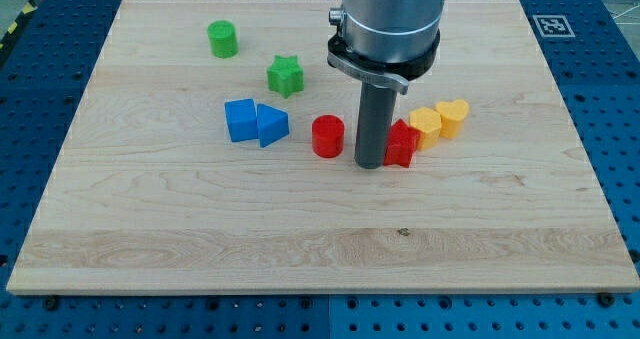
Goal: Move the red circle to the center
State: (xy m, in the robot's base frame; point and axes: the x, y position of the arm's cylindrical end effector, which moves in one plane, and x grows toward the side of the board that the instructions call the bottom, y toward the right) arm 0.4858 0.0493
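Progress: red circle [327, 136] sits approx at worktop [300, 229] centre; looks nearly done.
Tip: my tip [370, 165] just right of it, touching red star-ish block [402, 144].
Gripper: none, rod only.

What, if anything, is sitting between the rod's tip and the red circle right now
Nothing visible. My tip stands just to the view's right of the red circle, with only a narrow strip of bare board between them. The other red block is on the tip's far side, against the rod, not in the gap.
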